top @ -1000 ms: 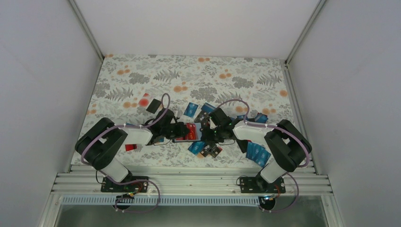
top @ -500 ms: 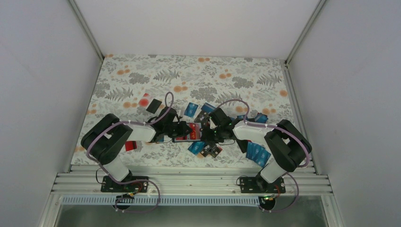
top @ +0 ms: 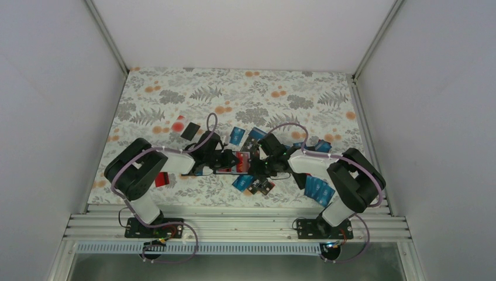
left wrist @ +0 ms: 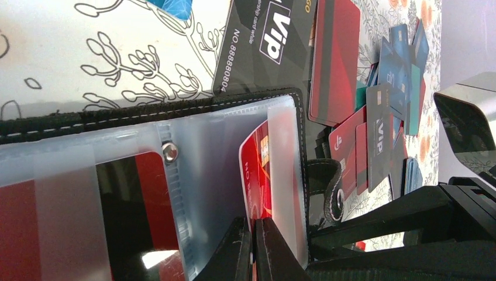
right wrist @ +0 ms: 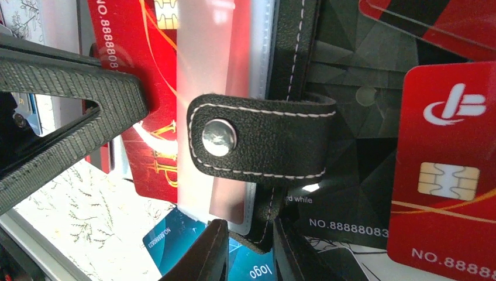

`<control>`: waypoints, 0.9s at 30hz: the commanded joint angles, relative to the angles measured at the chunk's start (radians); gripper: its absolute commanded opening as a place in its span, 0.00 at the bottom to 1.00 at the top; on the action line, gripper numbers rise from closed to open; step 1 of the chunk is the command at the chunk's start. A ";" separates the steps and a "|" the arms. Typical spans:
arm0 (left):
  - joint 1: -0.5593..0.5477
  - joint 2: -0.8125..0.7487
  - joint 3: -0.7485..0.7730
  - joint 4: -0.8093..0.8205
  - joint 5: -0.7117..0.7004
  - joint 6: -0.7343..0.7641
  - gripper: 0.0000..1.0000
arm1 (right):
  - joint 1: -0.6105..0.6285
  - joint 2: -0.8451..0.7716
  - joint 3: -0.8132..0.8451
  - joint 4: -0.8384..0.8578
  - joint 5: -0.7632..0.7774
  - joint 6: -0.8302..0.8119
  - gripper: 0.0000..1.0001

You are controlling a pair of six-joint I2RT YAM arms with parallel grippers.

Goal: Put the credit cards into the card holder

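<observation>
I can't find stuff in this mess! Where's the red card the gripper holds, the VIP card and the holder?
red card (left wrist: 254, 175), left wrist view, below its chip.
VIP card (left wrist: 263, 41), left wrist view, its white logo.
holder (right wrist: 260, 140), right wrist view, its snap strap.

**Colours and patterns of the card holder (left wrist: 146, 108), the credit cards (top: 319, 190) and the table covering (top: 245, 88).**

The card holder is black with white stitching; its inner sleeves (left wrist: 64, 193) are frosted clear, and its strap (right wrist: 275, 140) is black with a silver snap. The red card (left wrist: 257, 170) in a sleeve bears gold curves and white print. The loose credit cards are blue, teal, red and black. One black card (left wrist: 263, 41) shows grey facets and white "VIP" lettering. The table covering is white, patterned with grey ferns and orange blossoms.
</observation>
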State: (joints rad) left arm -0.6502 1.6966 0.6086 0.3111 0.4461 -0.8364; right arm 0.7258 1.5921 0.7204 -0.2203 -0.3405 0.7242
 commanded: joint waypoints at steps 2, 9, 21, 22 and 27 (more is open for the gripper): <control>-0.009 0.039 0.019 -0.081 -0.021 0.053 0.03 | -0.002 -0.015 0.002 -0.015 0.006 -0.028 0.22; -0.012 -0.006 0.034 -0.146 -0.050 0.075 0.11 | -0.003 -0.052 0.030 -0.065 0.026 -0.046 0.28; -0.017 -0.119 0.050 -0.305 -0.125 0.116 0.28 | -0.007 -0.180 0.105 -0.201 0.031 -0.074 0.45; -0.018 -0.130 0.051 -0.312 -0.129 0.117 0.31 | -0.006 -0.187 0.107 -0.198 0.016 -0.076 0.46; -0.020 -0.173 0.060 -0.353 -0.141 0.132 0.39 | -0.006 -0.186 0.108 -0.150 -0.081 -0.059 0.47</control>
State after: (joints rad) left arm -0.6655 1.5623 0.6472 0.0193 0.3393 -0.7319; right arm 0.7231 1.4117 0.8082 -0.3855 -0.3454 0.6613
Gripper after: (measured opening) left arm 0.380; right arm 0.473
